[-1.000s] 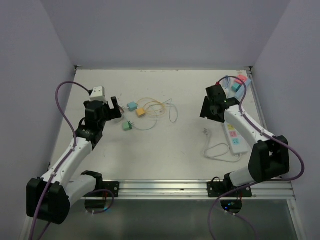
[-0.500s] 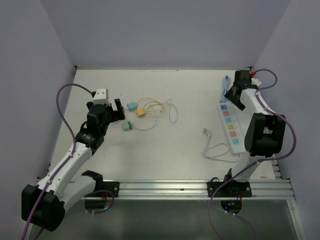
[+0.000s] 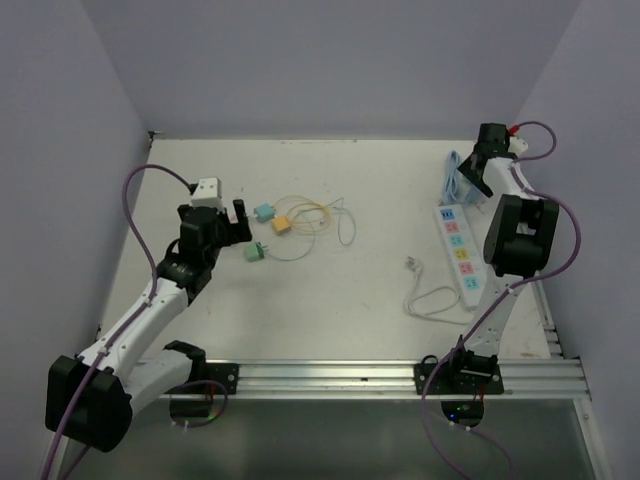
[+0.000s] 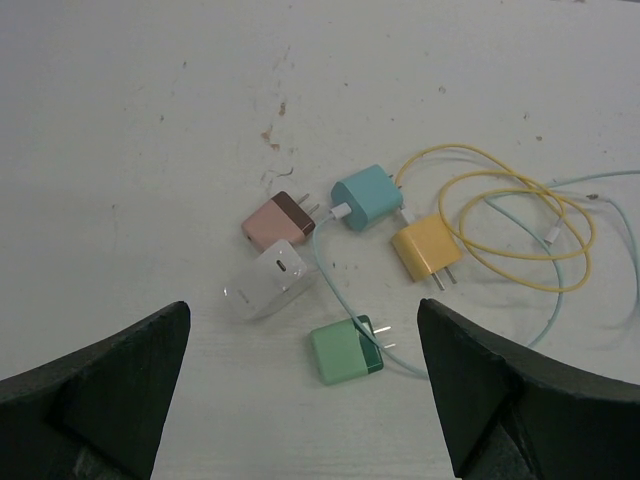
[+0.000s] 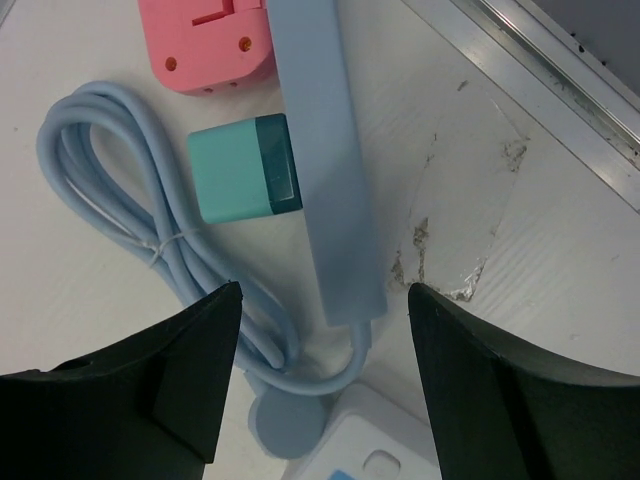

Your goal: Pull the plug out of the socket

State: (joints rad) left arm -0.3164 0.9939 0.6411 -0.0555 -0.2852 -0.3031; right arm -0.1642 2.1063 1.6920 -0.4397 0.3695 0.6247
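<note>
Since the 5 loose chargers (image 4: pixel 368 198) at mid-table seem spare, the left gripper (image 4: pixel 303 320) only hovers above them, jaws wide apart and empty. At the far right, the right gripper (image 5: pixel 325 297), jaws spread and touching nothing, straddles the blue strip (image 5: pixel 320 150), probably aiming for the teal plug (image 5: pixel 245 167) seated in its side.

Teal cube plug (image 5: pixel 245 167) with darker teal band, pale blue plastic socket bar (image 5: pixel 325 150), pink plastic adapter (image 5: pixel 205 40), white power strip (image 3: pixel 462 252) with blue, pink, yellow outlets, yellow cube charger (image 4: pixel 424 250), green cube charger (image 4: pixel 343 350), rose-brown cube charger (image 4: pixel 277 220)
</note>
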